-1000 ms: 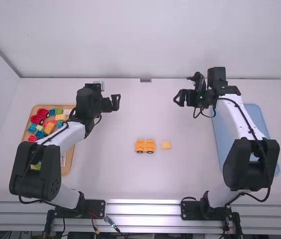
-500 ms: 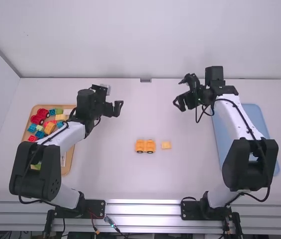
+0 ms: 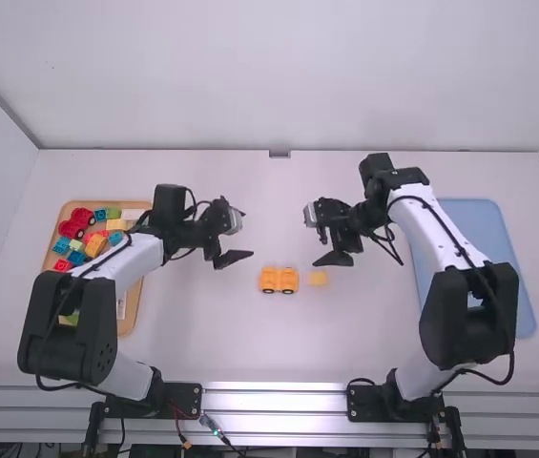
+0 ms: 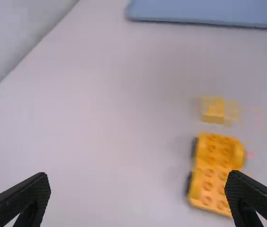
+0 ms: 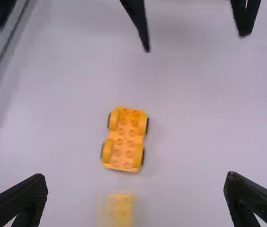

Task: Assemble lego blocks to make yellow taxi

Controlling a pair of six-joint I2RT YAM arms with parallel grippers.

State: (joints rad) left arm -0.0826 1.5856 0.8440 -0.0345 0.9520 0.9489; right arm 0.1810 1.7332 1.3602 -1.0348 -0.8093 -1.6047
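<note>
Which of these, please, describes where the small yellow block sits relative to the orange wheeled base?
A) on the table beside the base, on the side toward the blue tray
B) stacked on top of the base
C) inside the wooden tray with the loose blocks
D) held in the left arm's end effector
A: the yellow block lies on the table next to the wheeled base, on its blue tray side.

i seem to be looking into a robotics lab: two jointed arms (image 3: 467, 219) bolted to a metal rail (image 3: 274, 401), loose cables (image 3: 214, 429), plain white walls (image 3: 279, 76) behind.
</note>
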